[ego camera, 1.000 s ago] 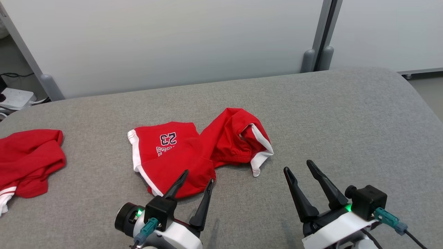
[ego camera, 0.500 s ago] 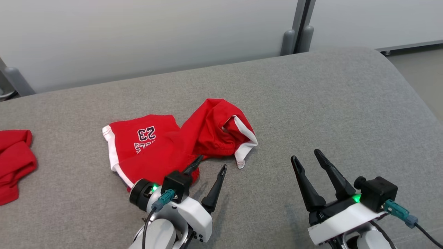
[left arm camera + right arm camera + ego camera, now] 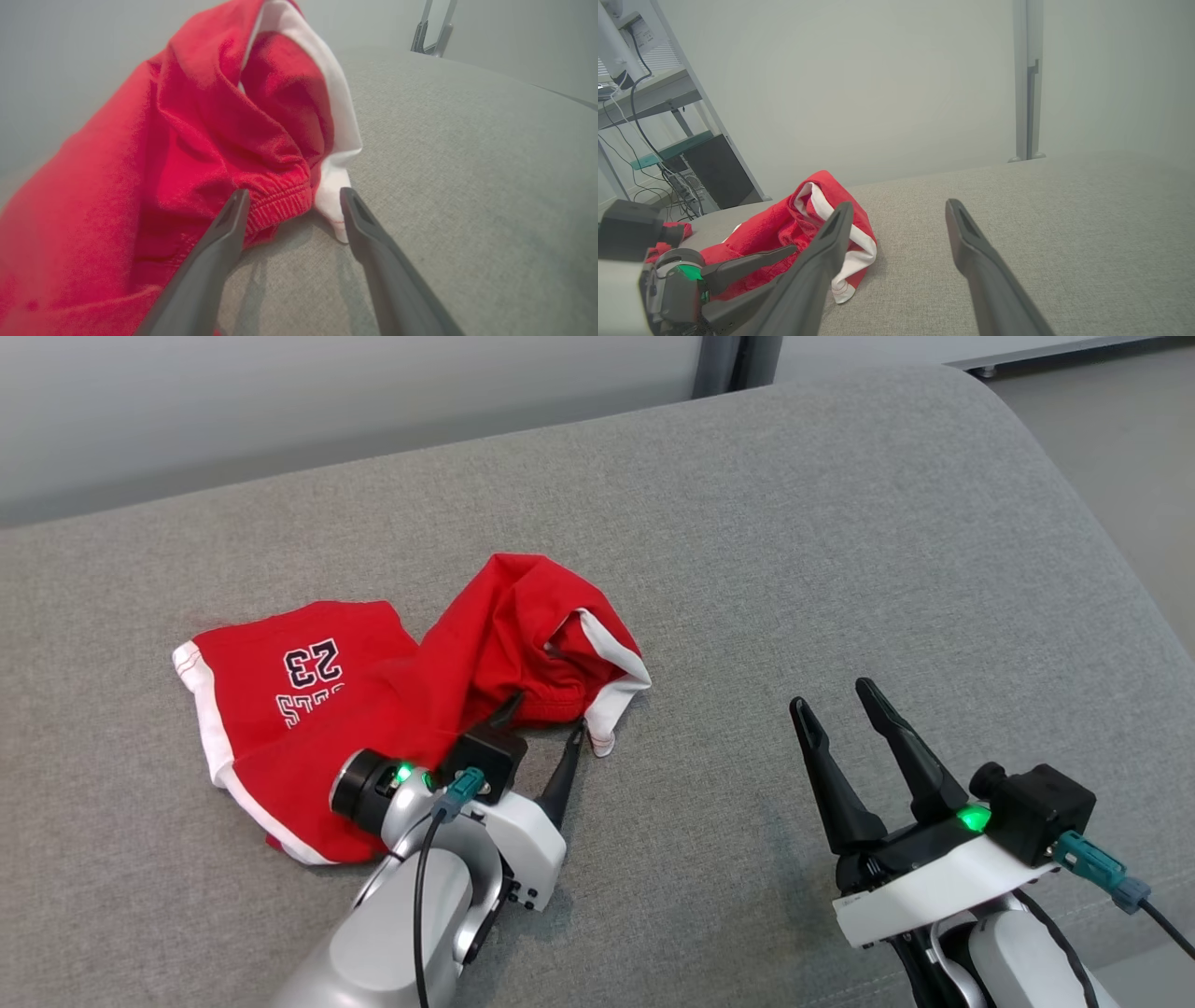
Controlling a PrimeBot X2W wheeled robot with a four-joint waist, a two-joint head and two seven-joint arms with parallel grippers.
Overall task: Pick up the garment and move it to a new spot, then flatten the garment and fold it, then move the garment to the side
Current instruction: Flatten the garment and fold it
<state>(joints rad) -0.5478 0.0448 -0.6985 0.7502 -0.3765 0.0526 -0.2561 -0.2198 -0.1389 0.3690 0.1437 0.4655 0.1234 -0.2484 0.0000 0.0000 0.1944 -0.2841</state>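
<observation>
The garment (image 3: 373, 700) is a pair of red shorts with white trim and a "23" print, lying crumpled on the grey padded table (image 3: 840, 523). My left gripper (image 3: 546, 717) is open and low at the garment's near right edge. In the left wrist view the left gripper (image 3: 294, 192) has its tips on either side of the elastic waistband (image 3: 280, 200) and the white hem, with the jaws apart. My right gripper (image 3: 831, 695) hovers open to the right, over bare table, with nothing between its fingers. In the right wrist view the garment (image 3: 784, 219) lies left of the right gripper (image 3: 900, 205).
The table's rounded right edge drops to the floor (image 3: 1120, 429). A pale wall panel with a grey post (image 3: 1027, 93) stands behind the table. A shelf with cables and a dark box (image 3: 705, 172) is far left in the right wrist view.
The head camera has swung right and down, shifting the whole scene left. My left gripper has moved forward, from the garment's near edge to the waistband by the white hem. Both grippers stayed open.
</observation>
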